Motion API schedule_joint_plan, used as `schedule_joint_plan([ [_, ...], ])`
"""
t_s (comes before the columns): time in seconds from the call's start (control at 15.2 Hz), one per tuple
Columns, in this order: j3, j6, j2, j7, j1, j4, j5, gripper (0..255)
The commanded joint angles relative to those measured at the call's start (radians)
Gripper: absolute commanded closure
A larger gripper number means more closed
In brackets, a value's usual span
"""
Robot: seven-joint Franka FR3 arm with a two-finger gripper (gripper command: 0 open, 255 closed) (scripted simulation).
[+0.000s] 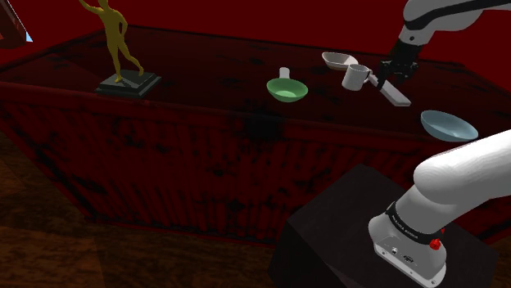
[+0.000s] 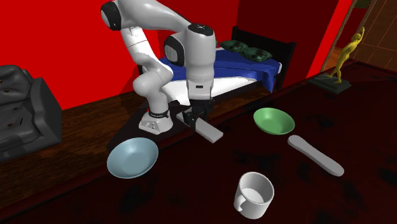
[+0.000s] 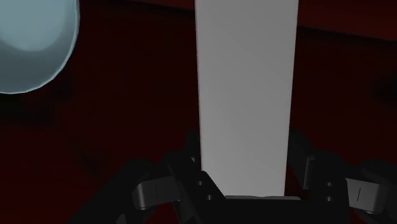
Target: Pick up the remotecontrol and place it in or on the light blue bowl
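Note:
My gripper (image 1: 391,75) (image 2: 196,119) is shut on a long, flat, pale grey remote control (image 1: 398,92) (image 2: 209,132), clasping one end while the rest slants down over the dark red tabletop (image 1: 213,74). In the wrist view the remote (image 3: 247,95) runs straight out between the two black fingers (image 3: 184,162) of my gripper (image 3: 245,167). The light blue bowl (image 1: 449,125) (image 2: 132,158) (image 3: 28,44) sits upright on the table. It lies apart from the remote, lower and to the shoulder view's right, with nothing in it.
A green bowl (image 1: 287,89) (image 2: 273,120), a white mug (image 1: 354,78) (image 2: 254,194) and a grey scoop (image 1: 337,60) (image 2: 316,154) lie on the table near the gripper. A golden figurine (image 1: 119,45) (image 2: 347,54) stands at the far end.

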Motion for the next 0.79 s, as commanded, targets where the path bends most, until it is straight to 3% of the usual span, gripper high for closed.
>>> schedule_joint_plan([
  [0.0, -0.029, -0.004, -0.024, -0.040, -0.023, -0.015, -0.020, 255],
  [0.73, -0.211, -0.037, -0.105, -0.286, -0.146, -0.026, -0.132, 255],
])
